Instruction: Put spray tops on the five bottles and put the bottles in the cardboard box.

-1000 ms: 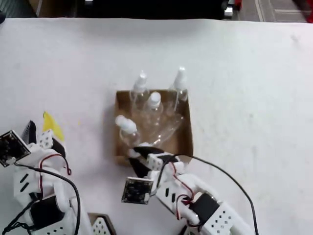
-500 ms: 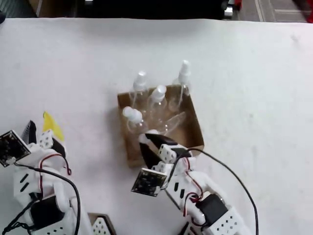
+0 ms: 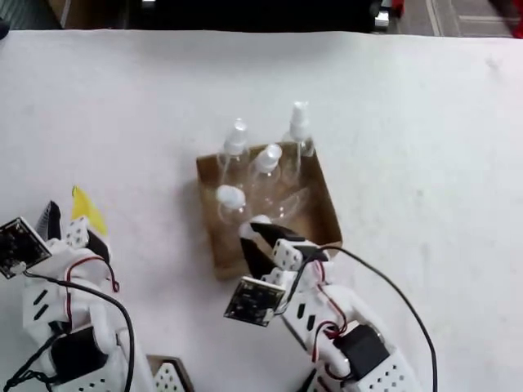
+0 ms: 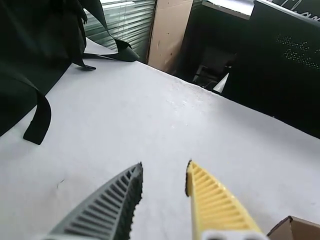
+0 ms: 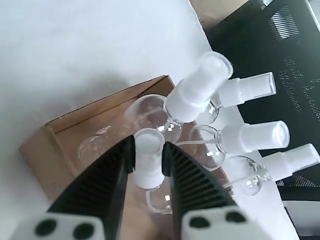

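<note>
The cardboard box sits mid-table with several clear bottles standing in it, each with a white spray top. My right gripper is at the box's near edge, shut on the white spray top of one bottle. That bottle's clear body hangs below the black fingers, over the box. Other capped bottles stand just beyond it. My left gripper rests at the near left, away from the box. It is open, with nothing between its grey and yellow fingers.
The white table has free room all around the box. A small brown cardboard piece lies by the left arm's base. Black fabric with a strap lies on the table's left side.
My right gripper has moved away from the table's near edge, farther over the box, with the bottle. The box has slid and turned slightly, and the bottles in it have shifted. The left arm has not moved.
</note>
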Tool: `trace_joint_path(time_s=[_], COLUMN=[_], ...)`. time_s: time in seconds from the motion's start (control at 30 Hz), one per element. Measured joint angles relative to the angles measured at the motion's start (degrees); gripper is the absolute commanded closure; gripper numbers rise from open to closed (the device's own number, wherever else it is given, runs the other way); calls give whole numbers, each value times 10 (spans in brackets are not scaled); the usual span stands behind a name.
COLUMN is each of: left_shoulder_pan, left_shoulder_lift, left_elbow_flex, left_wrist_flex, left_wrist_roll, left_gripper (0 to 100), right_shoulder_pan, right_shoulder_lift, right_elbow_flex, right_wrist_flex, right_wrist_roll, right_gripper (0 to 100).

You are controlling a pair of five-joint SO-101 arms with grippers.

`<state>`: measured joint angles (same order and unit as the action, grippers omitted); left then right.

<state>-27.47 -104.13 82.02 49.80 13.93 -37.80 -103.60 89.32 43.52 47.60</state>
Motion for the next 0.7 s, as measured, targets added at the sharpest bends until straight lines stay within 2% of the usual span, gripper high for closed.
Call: trace_joint_path(time_s=[0.7], left_shoulder_pan=[0], left_shoulder_lift=[0], left_elbow_flex=[0], left_wrist_flex=[0], left_wrist_roll=[0], left_gripper=[861], right_shoulder_pan=[93], right_shoulder_lift=[7], right_elbow_flex=[-36], right_wrist_flex=[1], right_wrist_roll=[-1], right_gripper=[981])
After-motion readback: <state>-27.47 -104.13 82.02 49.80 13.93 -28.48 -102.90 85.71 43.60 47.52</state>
